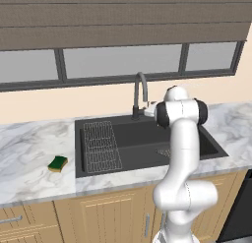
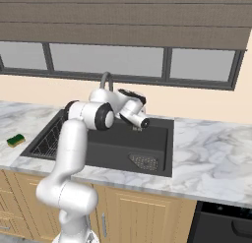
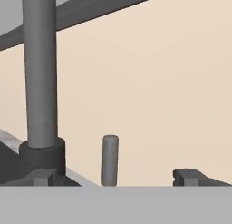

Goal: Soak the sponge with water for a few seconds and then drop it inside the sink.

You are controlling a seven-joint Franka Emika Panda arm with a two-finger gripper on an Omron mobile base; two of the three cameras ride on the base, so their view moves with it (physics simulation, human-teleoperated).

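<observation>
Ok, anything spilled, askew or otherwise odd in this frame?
Nothing stands out. The sponge lies flat on the marble counter left of the sink, the wire rack sits squarely in the basin, and the open fingers are at the faucet handle. No water runs.

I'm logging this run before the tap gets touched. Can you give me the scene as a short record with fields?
sponge: on the marble counter left of the sink, untouched
sink: dark basin, wire rack on its left side, mesh drain at the right
faucet: no water seen running
faucet handle: small upright lever, between the fingertips in the hand view
end effector: open, empty, at the faucet base
</observation>
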